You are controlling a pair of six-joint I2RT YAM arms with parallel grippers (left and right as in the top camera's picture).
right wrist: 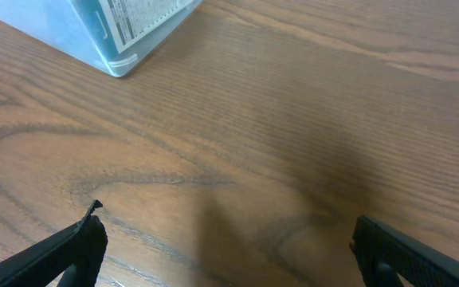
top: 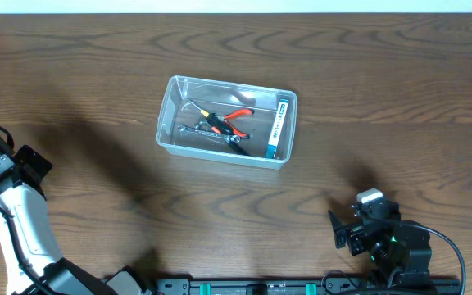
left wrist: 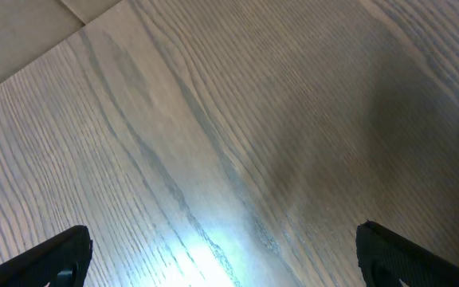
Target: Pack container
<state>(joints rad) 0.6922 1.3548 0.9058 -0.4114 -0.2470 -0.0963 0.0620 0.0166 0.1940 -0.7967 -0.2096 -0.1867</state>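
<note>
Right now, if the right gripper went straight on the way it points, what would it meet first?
Probably bare table; the container sits left of that line, though depth is unclear.

Print on the blue-and-white box is unreadable.

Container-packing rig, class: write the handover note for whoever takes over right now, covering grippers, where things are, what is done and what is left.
Left gripper: open, empty, at the far left.
Right gripper: open, empty, near the container's corner.
Container: centre of the overhead view, holding red-handled pliers, small tools and a blue-and-white box.
Done: those items are packed.
Left: nothing more to load that I can see; probably just park the arms.
</note>
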